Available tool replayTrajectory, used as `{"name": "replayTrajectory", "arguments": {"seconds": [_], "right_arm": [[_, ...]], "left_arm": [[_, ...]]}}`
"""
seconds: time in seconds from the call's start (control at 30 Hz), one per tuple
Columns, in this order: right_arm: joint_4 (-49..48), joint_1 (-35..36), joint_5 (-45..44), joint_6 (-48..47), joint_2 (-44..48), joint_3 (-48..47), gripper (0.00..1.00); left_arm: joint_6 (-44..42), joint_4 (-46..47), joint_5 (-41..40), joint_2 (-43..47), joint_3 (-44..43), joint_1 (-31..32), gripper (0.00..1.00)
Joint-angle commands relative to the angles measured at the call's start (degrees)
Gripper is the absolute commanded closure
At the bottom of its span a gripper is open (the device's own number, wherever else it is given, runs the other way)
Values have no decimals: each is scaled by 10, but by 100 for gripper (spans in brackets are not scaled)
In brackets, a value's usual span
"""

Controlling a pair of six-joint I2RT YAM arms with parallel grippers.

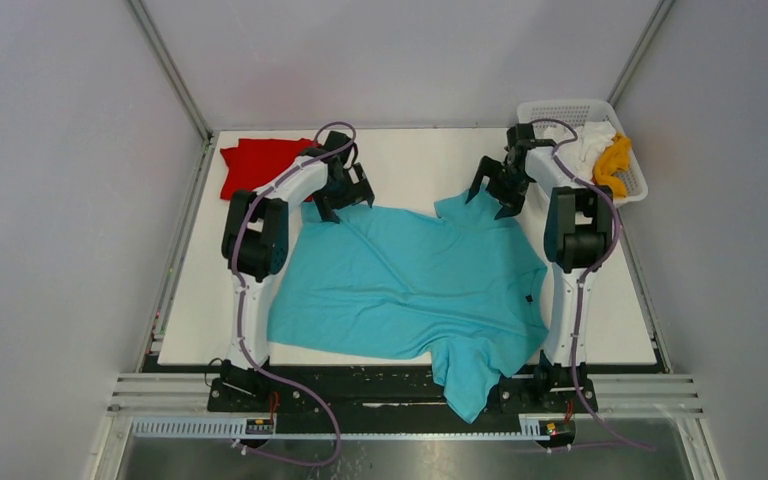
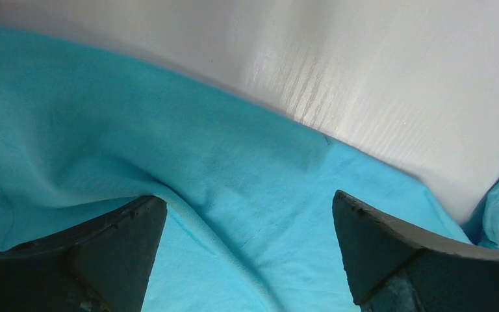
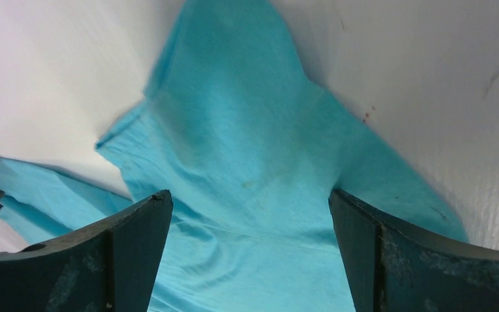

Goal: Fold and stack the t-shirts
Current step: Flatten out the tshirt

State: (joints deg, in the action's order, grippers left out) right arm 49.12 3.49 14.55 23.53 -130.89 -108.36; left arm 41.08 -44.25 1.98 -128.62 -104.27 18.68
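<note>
— So where is the turquoise t-shirt (image 1: 400, 290)?
— Spread rumpled on the counter (image 1: 410, 160); the left hand (image 1: 345, 205) and right hand (image 1: 490, 203) gape empty above its far edge. Limp, light cloth probably: pinch the corners.

**A:** Left arm (image 1: 290, 182) first: white shells, black joint blocks, and a lilac cable (image 1: 336, 126) looping just behind the left gripper (image 1: 345, 208).

**B:** The right arm (image 1: 563, 310) is the same, white links and black motor housings. Its own lilac cable (image 1: 615, 225) runs back from the right gripper (image 1: 490, 203).

**A:** Close up, the fingers (image 2: 104, 253) are dark matte wedges, scuffed pale along the edges.

**B:** Far back from the hands are black bases (image 1: 245, 395), with a bit of red wiring at each.
</note>
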Motion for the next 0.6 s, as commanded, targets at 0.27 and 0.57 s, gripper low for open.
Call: {"name": "replayTrajectory", "arguments": {"seconds": [0.27,0.57], "right_arm": [[-173,56,-70,66,271,278,1],[-343,122,-31,269,321,513,1]], "left_arm": [[-7,33,-5,134,75,-5,1],[7,109,6,257,288,-3,1]]}}
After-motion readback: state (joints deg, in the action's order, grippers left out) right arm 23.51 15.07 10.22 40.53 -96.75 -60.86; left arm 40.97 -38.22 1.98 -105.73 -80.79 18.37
